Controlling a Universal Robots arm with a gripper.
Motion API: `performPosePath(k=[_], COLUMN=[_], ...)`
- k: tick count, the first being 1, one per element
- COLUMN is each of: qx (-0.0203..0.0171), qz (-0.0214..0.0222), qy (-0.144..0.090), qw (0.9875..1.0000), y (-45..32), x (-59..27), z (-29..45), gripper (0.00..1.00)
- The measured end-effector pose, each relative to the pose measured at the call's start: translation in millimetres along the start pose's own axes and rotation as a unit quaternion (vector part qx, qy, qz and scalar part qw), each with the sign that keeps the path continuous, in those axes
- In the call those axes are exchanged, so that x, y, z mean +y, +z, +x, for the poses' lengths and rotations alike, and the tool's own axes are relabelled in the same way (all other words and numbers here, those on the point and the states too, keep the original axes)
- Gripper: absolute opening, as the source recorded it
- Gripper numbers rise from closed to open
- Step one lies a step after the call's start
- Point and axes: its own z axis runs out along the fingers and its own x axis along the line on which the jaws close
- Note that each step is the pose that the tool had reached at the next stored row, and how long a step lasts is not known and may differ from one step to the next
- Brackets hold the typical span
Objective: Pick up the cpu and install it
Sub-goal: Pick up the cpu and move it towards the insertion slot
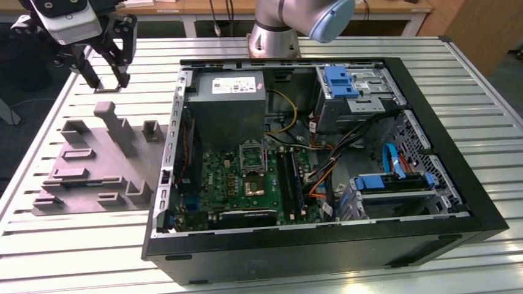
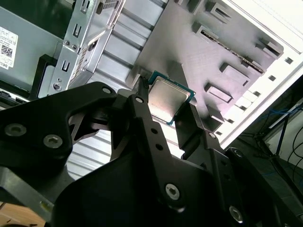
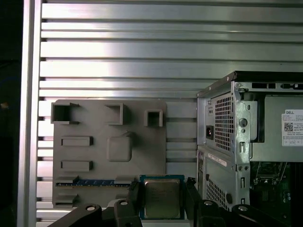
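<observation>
Progress check: the pick-up half looks done, and the install half hasn't started as far as I can see. The hand (image 1: pixel 106 78) hangs in the air above the bench (image 1: pixel 82 245), over the edge of the grey plastic holder plate (image 1: pixel 90 168). Its two black fingers (image 2: pixel 144 118) are pinching the cpu (image 2: pixel 169 98) by opposite edges.

In both wrist views the chip sits right between the fingertips, with its silvery top facing the cameras and a greenish rim showing around it. In the first wrist view the cpu (image 3: pixel 162 197) hangs in front of the plate's edge. Going by the exterior view, I'd say it's lifted clear rather than resting on anything.

What's left is the whole carry and the seating. The socket (image 1: pixel 252 157) sits on the green board (image 1: pixel 233 184) inside the open computer case (image 1: pixel 482 208). That's well apart from the hand, off toward the exterior view's right and lower than the fingertips. Nothing of the hand is over the case. I can't tell from here how the socket's metal frame stands, so no call on whether it's ready to take the chip.
</observation>
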Motion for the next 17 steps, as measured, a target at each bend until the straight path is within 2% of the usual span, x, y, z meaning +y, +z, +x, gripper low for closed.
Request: performPosePath(k=[17], qx=[0.0000], qz=[0.0000], qy=[0.000], qw=[1.0000], y=[0.1], x=[0.1], z=[-9.7], gripper=[0.47])
